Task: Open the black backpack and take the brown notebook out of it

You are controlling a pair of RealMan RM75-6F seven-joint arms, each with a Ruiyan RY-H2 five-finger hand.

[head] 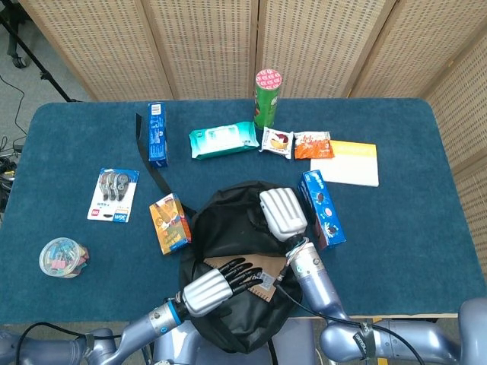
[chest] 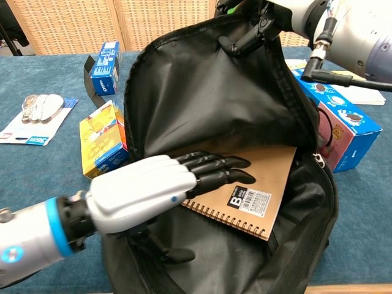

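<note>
The black backpack (head: 228, 224) lies open at the table's front edge, its lining (chest: 202, 92) showing. My right hand (head: 283, 214) grips the upper flap and holds it lifted; its fingers (chest: 248, 38) curl over the flap's rim. The brown spiral notebook (chest: 272, 174) lies inside the opening, label up, also seen from above as the notebook (head: 268, 278). My left hand (chest: 153, 190) reaches into the bag, fingers stretched flat across the notebook's cover, thumb (chest: 171, 254) apart below the spiral edge. From above, the left hand (head: 217, 285) covers part of the notebook.
An orange box (head: 170, 222) sits just left of the bag and a blue cookie box (head: 322, 209) just right. Farther back are a blue box (head: 157, 134), wipes (head: 222, 140), a green can (head: 266, 97), snacks and a yellow pad (head: 346, 163). A clip jar (head: 63, 257) stands front left.
</note>
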